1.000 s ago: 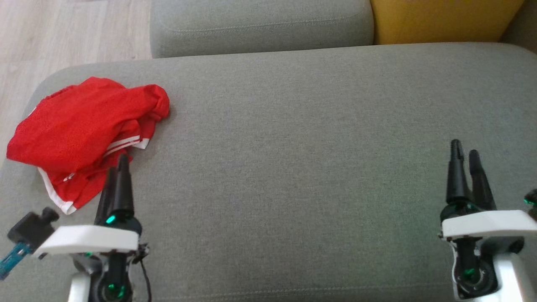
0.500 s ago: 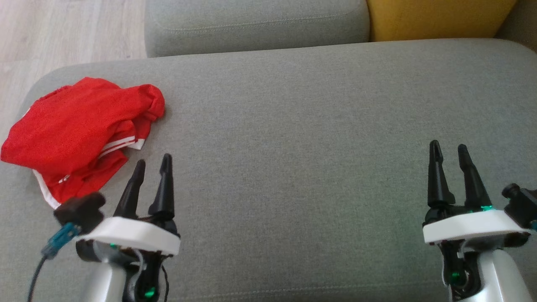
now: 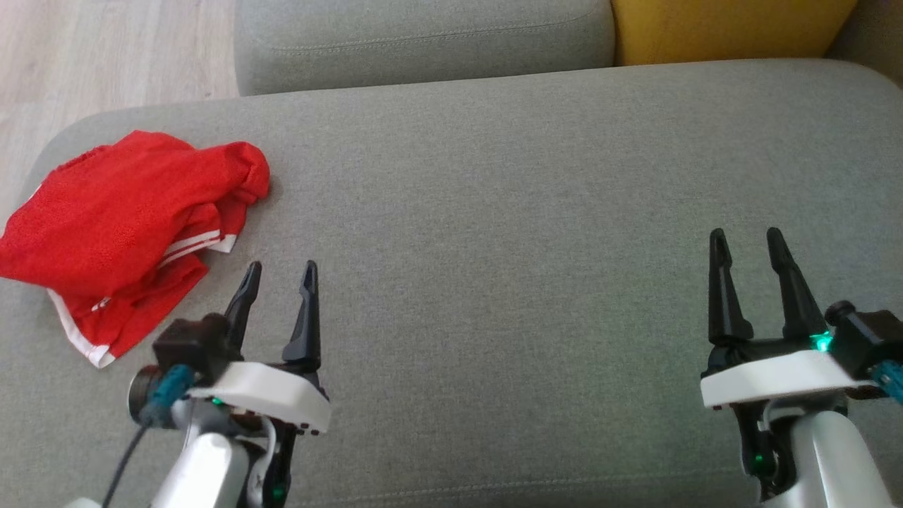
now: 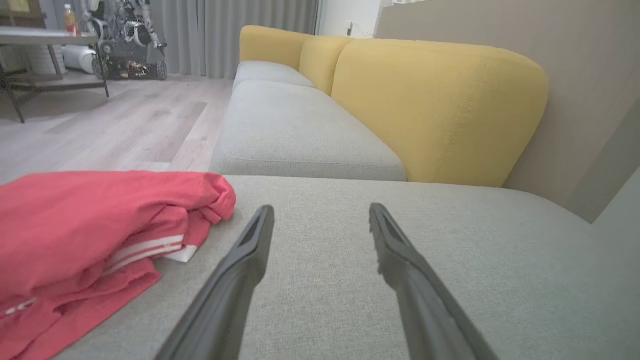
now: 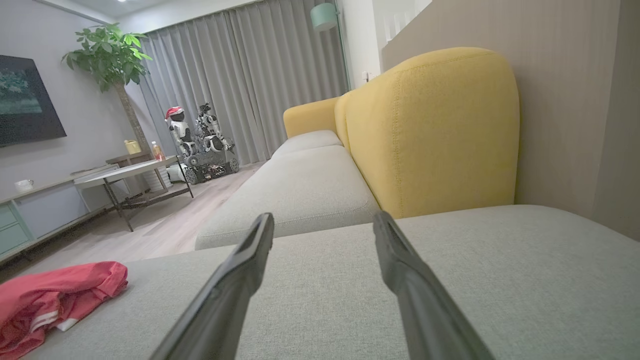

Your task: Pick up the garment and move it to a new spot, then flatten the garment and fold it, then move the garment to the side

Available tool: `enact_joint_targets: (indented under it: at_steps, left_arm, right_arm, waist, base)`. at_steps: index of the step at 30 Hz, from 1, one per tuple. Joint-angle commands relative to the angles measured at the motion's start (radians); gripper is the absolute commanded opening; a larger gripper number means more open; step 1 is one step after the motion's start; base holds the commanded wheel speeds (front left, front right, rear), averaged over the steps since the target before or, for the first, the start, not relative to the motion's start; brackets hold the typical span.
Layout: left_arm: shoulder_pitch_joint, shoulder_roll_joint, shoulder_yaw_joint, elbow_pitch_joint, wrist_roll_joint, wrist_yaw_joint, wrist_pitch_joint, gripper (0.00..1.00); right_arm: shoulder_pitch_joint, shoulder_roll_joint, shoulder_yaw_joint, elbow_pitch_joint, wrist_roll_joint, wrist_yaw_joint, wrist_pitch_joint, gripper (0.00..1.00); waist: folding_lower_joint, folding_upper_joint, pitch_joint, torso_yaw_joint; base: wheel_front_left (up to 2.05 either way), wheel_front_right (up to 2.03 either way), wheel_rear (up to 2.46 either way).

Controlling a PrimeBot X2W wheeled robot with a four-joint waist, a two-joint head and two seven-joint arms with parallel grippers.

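Red garment [image 3: 127,212] crumpled at left end of sofa seat [image 3: 508,183]. Left claw [image 3: 281,268] just right of it, low, fingers parted, empty. Right claw [image 3: 746,234] far right, likewise parted, empty. Right wrist view adds potted plant [image 5: 107,60].

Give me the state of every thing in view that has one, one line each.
Red mesh garment with white stripes: rumpled, not flat, lying free at the left end of the cushion.
Left gripper: open, empty, just right of the garment and not touching it.
Right gripper: open, empty, over the right part of the cushion.
Grey fabric seat cushion: bare apart from the garment.
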Motion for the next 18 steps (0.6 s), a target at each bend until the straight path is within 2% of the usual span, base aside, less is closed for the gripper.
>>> enact_joint_targets:
  at_steps: [1,13,15,18]
  left_arm:
    - [-0.066,0.023,0.014,-0.034,0.031,0.012,-0.013,1.0]
    - [-0.11,0.11,-0.145,-0.002,0.195,0.152,-0.048,1.0]
    - [-0.121,0.121,-0.175,-0.004,0.217,0.19,-0.057,1.0]
    - [-0.126,0.119,-0.185,-0.021,0.213,0.22,-0.066,1.0]
  right_arm:
    - [-0.051,-0.007,0.023,-0.037,-0.029,-0.001,-0.015,1.0]
    - [-0.059,-0.007,0.054,-0.002,-0.163,-0.001,-0.05,1.0]
    - [-0.063,-0.007,0.061,-0.002,-0.186,-0.001,-0.059,1.0]
    - [-0.065,-0.007,0.067,0.004,-0.162,-0.001,-0.068,1.0]
  waist:
    - [-0.0001,0.0,0.0,0.0]
    - [-0.0001,0.0,0.001,-0.001]
    - [-0.0001,0.0,0.004,0.0]
    - [-0.0001,0.0,0.007,0.002]
  base:
    - [0.0,0.0,0.0]
    - [0.0,0.0,0.0]
    - [0.0,0.0,0.0]
    - [0.0,0.0,0.0]
